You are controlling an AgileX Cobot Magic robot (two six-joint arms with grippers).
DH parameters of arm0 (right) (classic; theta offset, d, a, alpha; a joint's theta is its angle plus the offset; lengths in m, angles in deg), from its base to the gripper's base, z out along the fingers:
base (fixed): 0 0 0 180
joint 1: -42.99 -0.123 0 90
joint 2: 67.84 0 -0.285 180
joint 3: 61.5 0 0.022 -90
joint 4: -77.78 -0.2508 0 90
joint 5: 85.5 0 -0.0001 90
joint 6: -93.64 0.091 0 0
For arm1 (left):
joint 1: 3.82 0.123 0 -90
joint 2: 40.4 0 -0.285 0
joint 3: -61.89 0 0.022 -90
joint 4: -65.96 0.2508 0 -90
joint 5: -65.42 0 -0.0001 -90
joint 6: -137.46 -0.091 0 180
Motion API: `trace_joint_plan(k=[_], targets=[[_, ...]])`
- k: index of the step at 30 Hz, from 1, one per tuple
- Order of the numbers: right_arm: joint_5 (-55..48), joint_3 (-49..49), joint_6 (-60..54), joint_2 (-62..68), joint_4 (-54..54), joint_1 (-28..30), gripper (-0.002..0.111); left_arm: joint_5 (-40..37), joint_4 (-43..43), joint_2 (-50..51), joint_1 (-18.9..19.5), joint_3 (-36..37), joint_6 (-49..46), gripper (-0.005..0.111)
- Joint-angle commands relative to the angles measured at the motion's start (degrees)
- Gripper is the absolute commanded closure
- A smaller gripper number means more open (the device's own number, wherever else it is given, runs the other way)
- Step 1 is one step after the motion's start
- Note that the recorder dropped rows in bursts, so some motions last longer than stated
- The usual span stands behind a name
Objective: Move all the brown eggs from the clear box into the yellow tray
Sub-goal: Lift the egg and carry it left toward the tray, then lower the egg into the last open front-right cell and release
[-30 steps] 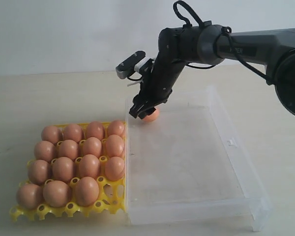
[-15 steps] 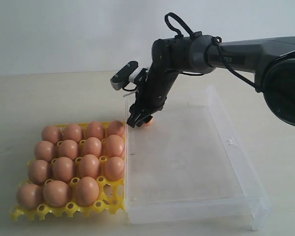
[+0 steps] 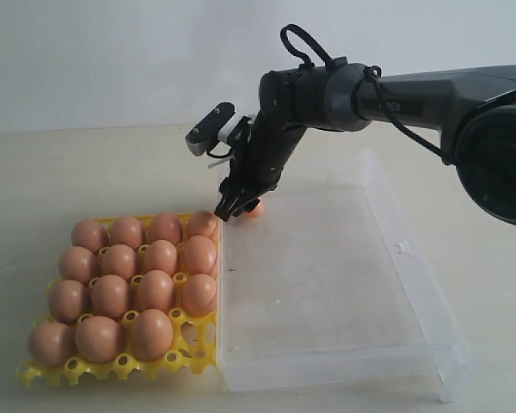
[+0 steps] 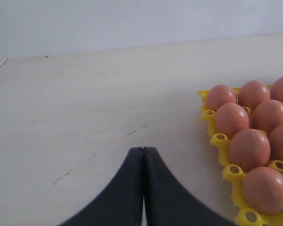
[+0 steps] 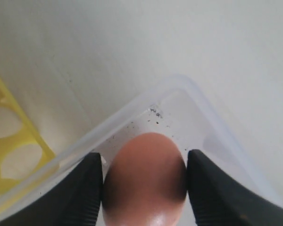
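1. Presently, one brown egg [image 5: 145, 188], smooth and oval, is found in the clear box [image 3: 327, 284], a shallow rectangular container of transparent plastic. It sits in the far corner on the side of the yellow tray [image 3: 95, 368], a bright plastic lattice of cups. Whether it is lifted off the floor cannot be told.
2. Right gripper [image 3: 230, 209], black, two-fingered: the jaws are set wide and closed against either side of that egg, with no gap seen at the pads.
3. Left gripper [image 4: 142, 153]: the jaws are pressed together on nothing, above the pale tabletop [image 4: 85, 117] beside the tray.
4. Tray contents: fifteen seated eggs [image 3: 119, 261] are counted. One empty cup [image 3: 198, 337] is noted at the near corner next to the box.
5. Hazard, as judged: the shell could be cracked by a harder squeeze, or slipped from too light a one, being smooth and rounded.
6. Hazard, as judged: the box wall could be clipped during the lift, since the corner is tight, and the light box dragged.
7. Hazard, as judged: seated eggs could be struck on the way to the empty cup, which is flanked by neighbours.
8. Writing: pale lettering [image 3: 402, 106] is seen on the dark arm link but is too small to be read. None is noted on box, tray or eggs.
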Motion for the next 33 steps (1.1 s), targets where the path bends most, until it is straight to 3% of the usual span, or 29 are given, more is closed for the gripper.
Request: trace_joint_plan(k=[1,3,8,13,18,22,25,29,33], targets=[[1.37,0.39,0.28,-0.20,-0.33,-0.28,0.084,0.05,0.17,0.25,0.15,-0.26,-0.13,0.107],[0.94,0.39,0.28,-0.20,-0.33,-0.28,0.109,0.05,0.17,0.25,0.15,-0.26,-0.13,0.107],[-3.58,-0.48,1.63,-2.25,-0.45,-0.16,0.108,0.05,0.17,0.25,0.15,-0.26,-0.13,0.107],[3.62,-10.59,5.82,-11.20,-0.56,0.19,0.108,0.05,0.17,0.25,0.15,-0.26,-0.13,0.107],[24.92,-32.46,7.76,-25.25,-8.54,0.05,0.108,0.05,0.17,0.25,0.15,-0.26,-0.13,0.107],[43.17,-50.39,9.47,-37.28,-13.30,-3.71,0.108,0.05,0.17,0.25,0.15,-0.26,-0.13,0.107],[55.98,-61.70,16.19,-42.74,-9.55,-7.76,0.108,0.05,0.17,0.25,0.15,-0.26,-0.13,0.107],[71.27,-71.79,35.80,-45.54,3.41,-14.35,0.108,0.05,0.17,0.25,0.15,-0.26,-0.13,0.107],[81.62,-74.60,41.07,-43.42,4.13,-18.65,0.108,0.05,0.17,0.25,0.15,-0.26,-0.13,0.107]])
